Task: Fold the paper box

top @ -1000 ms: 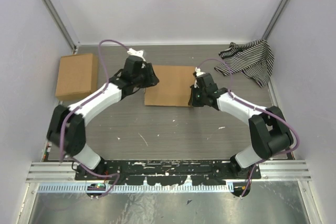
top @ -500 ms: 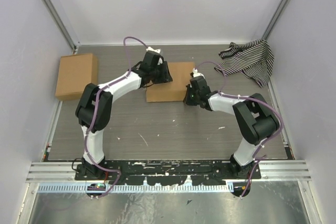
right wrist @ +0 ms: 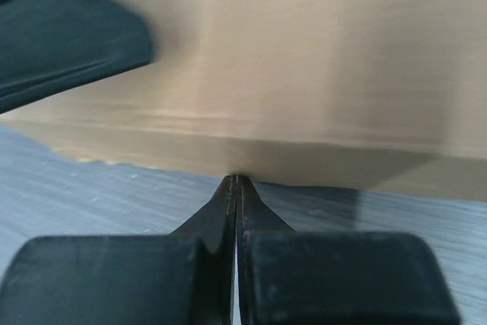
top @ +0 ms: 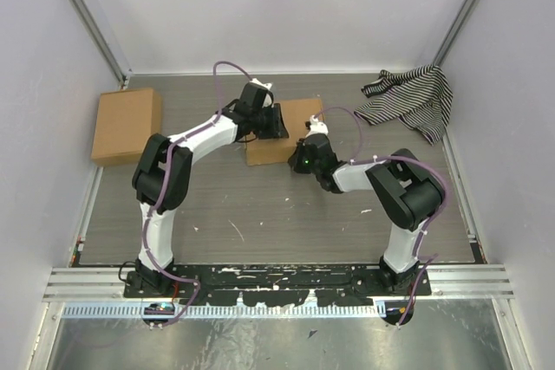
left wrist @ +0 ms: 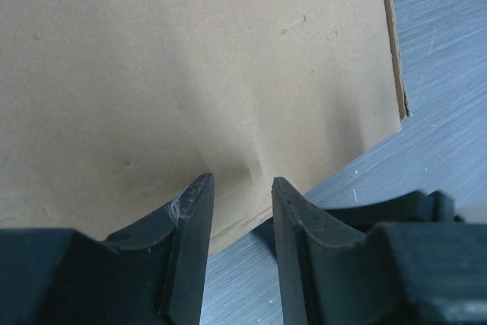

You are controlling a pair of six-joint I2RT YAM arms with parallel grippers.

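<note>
Showing faint dents: brown paper box (left wrist: 190, 66)

Left tool (top: 279, 123) over paper box (top: 302, 116)

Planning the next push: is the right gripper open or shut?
Shut. The right gripper shows no gap between its tips, by the paper box.

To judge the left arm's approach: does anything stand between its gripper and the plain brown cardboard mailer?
Nothing visible does. The left gripper stands with jaws apart right over the flat brown cardboard mailer, near its edge; only bare cardboard and the grey table top beyond it show in the gap.
</note>
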